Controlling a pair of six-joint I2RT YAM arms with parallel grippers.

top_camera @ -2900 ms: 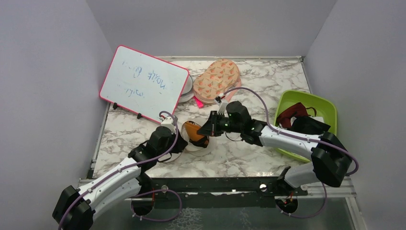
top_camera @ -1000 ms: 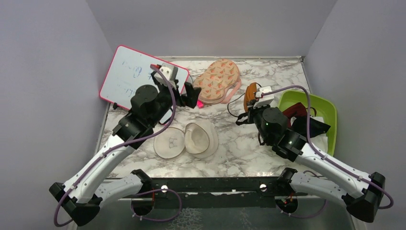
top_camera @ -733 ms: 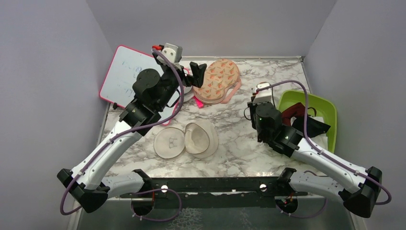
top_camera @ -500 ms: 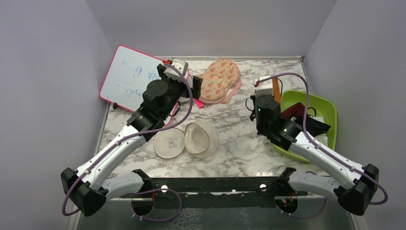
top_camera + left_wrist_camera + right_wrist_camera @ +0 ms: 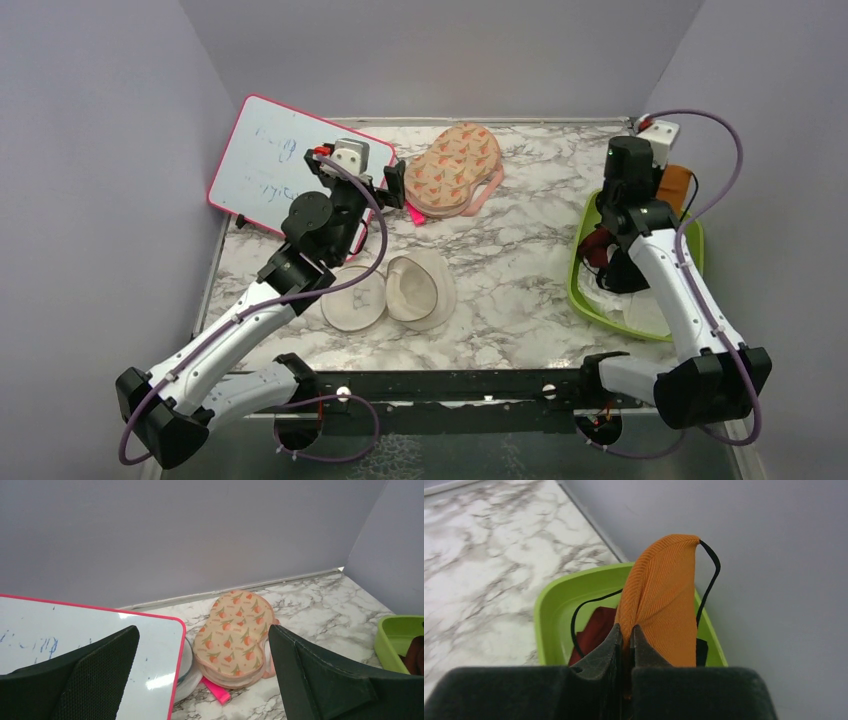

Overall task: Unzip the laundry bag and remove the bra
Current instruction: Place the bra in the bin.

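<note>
The laundry bag (image 5: 422, 290) lies unzipped on the marble table, its white mesh pod gaping and its round lid (image 5: 353, 299) folded flat to the left. My right gripper (image 5: 665, 183) (image 5: 625, 628) is shut on the bra (image 5: 678, 186) (image 5: 665, 597), an orange ribbed piece with thin black straps. It holds the bra up above the far end of the green tray. My left gripper (image 5: 385, 190) (image 5: 202, 630) is open and holds nothing. It hangs in the air behind the bag, facing the back wall.
The green tray (image 5: 588, 222) (image 5: 543, 607) at the right holds a dark red cloth (image 5: 598, 246) (image 5: 591, 629) and white fabric. A pink-framed whiteboard (image 5: 268, 165) (image 5: 75, 635) leans at back left. A peach patterned case (image 5: 455, 163) (image 5: 236, 629) lies beside it on a pink strip (image 5: 216, 690).
My right gripper has carried the bra from mid-table to the right, out over the green tray. My left arm has risen and drawn back near the whiteboard.
</note>
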